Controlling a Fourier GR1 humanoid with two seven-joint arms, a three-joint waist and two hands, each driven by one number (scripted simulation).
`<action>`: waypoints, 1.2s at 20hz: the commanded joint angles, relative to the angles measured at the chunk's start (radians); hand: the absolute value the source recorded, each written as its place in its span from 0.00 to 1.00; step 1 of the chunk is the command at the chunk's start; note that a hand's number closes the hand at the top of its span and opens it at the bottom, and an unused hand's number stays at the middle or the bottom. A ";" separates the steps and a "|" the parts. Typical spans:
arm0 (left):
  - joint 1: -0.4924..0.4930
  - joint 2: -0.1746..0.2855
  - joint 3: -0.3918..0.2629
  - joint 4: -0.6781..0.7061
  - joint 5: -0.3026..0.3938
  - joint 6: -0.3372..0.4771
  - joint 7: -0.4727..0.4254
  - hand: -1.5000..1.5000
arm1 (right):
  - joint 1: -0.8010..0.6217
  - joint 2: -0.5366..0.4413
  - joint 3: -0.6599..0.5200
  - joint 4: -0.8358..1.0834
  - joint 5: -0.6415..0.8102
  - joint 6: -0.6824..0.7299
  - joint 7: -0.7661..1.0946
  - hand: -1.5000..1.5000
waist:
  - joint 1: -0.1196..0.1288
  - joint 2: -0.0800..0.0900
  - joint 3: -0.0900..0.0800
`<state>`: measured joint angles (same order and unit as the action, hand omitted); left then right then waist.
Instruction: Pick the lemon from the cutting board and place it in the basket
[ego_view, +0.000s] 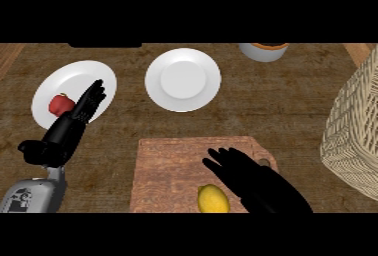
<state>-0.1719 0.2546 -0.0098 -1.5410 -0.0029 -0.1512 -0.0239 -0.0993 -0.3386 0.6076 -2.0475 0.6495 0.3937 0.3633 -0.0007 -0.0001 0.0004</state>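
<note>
Lemon (212, 199): lying on the cutting board (170, 170) near its lower edge, just left of the right hand (258, 180), whose fingers are stretching out straight and holding nothing. Left hand (63, 137): resting open at the view's left, fingers pointing up over a white plate (63, 80) carrying a red item (60, 103). Basket (354, 125): sitting on the tabletop (280, 110) at right, apart from the board.

The lemon (212, 199) just left of the black right hand (255, 180) is yellow; the cutting board (166, 165) under this hand is reddish-brown, with wood grain; the basket (354, 125) to its right is pale straw, woven; the plate (74, 77) behind the black left hand (65, 132) is white, the small object (60, 103) on it red.
</note>
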 joint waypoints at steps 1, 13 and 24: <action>-0.031 -0.005 0.031 0.034 0.002 -0.026 0.006 0.50 | 0.004 0.082 0.035 -0.006 0.056 0.018 0.012 0.00 | 0.000 0.000 0.000; 0.038 -0.019 0.063 -0.058 -0.014 -0.060 0.008 0.50 | 0.076 0.109 0.036 -0.004 0.155 0.049 -0.035 0.00 | 0.001 -0.001 0.000; -0.009 -0.059 0.063 -0.051 -0.057 -0.042 0.069 0.50 | 0.044 0.215 0.095 0.107 0.273 0.070 -0.026 0.00 | 0.000 0.000 0.000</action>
<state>-0.1689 0.2129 0.0514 -1.5966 -0.0357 -0.2115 0.0297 -0.0585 -0.1628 0.6779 -1.9438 0.8880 0.4417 0.3154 0.0001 -0.0005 0.0001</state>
